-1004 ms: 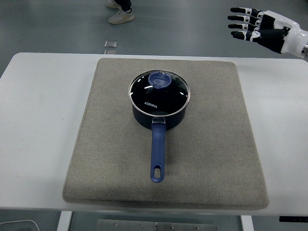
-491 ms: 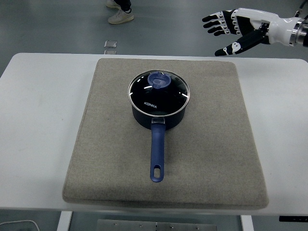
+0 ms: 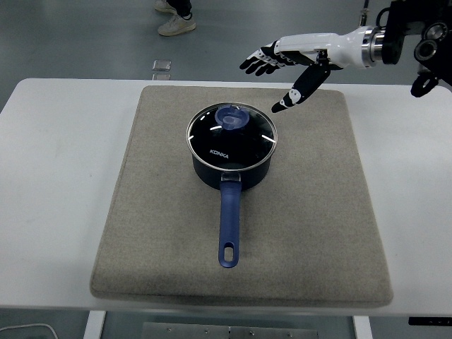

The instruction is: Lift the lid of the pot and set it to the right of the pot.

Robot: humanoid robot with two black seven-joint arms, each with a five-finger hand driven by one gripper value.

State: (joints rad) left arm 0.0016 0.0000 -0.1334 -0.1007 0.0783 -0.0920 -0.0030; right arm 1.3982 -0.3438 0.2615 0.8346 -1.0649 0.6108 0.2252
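Hand: right hand (image 3: pixel 291 63) is hovering with fingers spread, thumb pointing down, gripping nothing.
Lid: pot lid (image 3: pixel 231 134) is sitting on the pot (image 3: pixel 232 168), below-left of the hand, apart.
Mat: lying on the worktop (image 3: pixel 49 176).

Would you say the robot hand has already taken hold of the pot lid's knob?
No, the right robot hand is open, above and right of the lid.
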